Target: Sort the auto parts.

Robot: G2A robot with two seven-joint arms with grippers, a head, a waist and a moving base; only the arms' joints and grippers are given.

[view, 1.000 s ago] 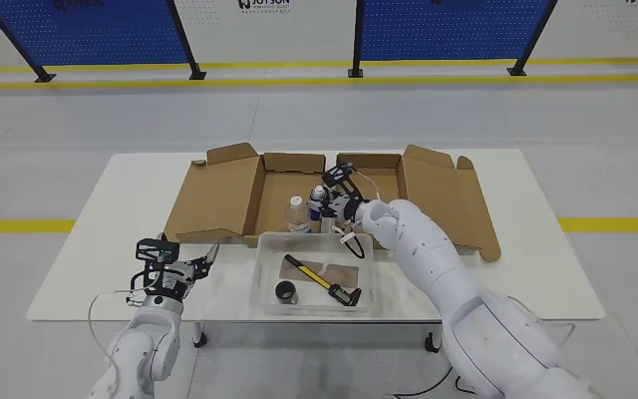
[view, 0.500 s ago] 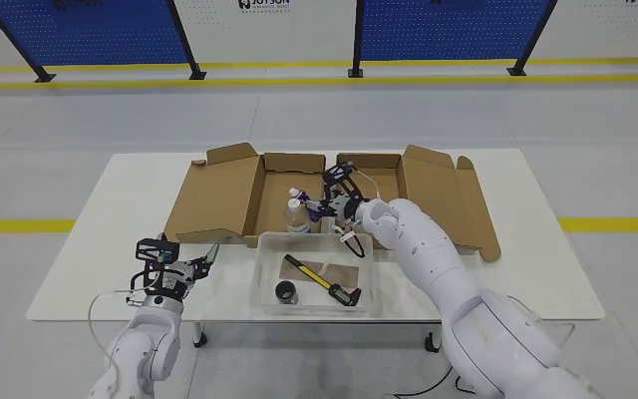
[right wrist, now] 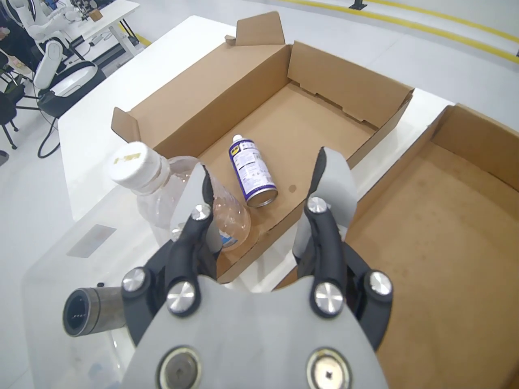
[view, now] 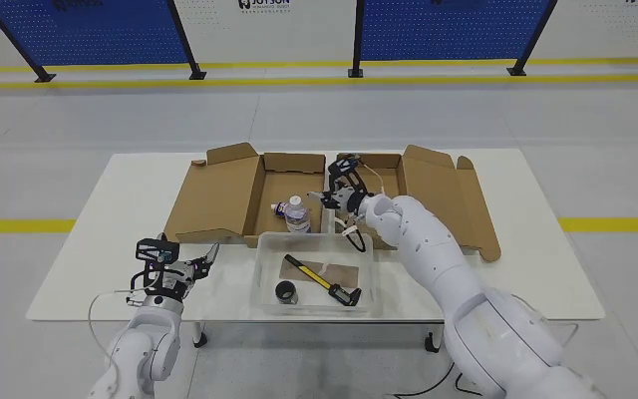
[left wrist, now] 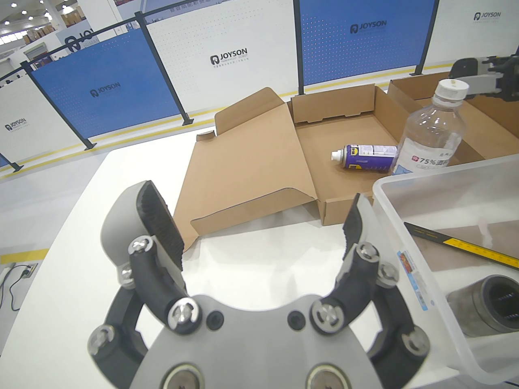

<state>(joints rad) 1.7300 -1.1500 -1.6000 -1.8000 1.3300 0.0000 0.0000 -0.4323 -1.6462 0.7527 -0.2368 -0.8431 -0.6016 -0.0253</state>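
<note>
Left pincer (left wrist: 251, 200): spread wide, grips nothing, touches nothing, hangs over the bare table (left wrist: 81, 224) just beside the left wall of the tub (left wrist: 405, 188).

Next along, left box (left wrist: 344, 131): holds a spray can (left wrist: 365, 156) lying on its side on the floor, and a bottle (left wrist: 432, 139) standing upright just beside it, near the front right corner.

Then the tub, in front of both boxes: carries a black-and-yellow ruler (left wrist: 458, 244) lying flat and a metal sleeve (left wrist: 482, 305) standing on end.

Right pincer (right wrist: 263, 167): also well open and empty, clear of everything, hovers above the seam between the two boxes, close to the bottle's shoulder.

Right box (right wrist: 438, 204): shows bare cardboard.

Looks like a pause between picks: can and bottle sorted, ruler and sleeve not yet. Probably calls for swinging the right pincer down into the tub, squaring the jaws across the ruler's narrow width or the sleeve's round body, closing firmly, then lifting clear of the tub wall. Should watch the bottle, easy to knock over.
</note>
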